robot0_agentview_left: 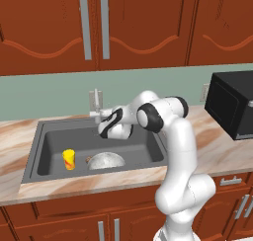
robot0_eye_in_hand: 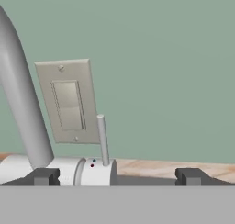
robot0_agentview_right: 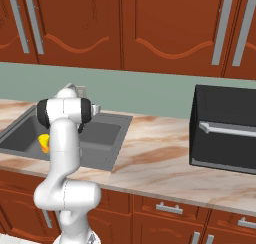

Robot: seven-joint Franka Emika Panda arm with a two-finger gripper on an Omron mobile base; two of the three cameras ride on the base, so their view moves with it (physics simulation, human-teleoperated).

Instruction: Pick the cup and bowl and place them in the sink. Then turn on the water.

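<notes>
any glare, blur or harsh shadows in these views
Left base view: flat even light, soft shading inside the sink, cup sharp. Right base view: the microwave face is dark, no glare. Hand view: faucet crisp, no blur.

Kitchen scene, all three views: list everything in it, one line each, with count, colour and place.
cup: one, yellow with red marks, upright in the sink, left part
bowl: one, speckled grey-white, in the sink beside the cup
sink: one, dark grey, set in the counter
faucet: one, silver, behind the sink
faucet lever: one, silver, upright
wall switch: one, beige, on the green wall
microwave: one, black, right on the counter
counter: one, beige-brown marbled
cabinets: red-brown, above and below
gripper: one, jaws open, at the faucet base
</notes>
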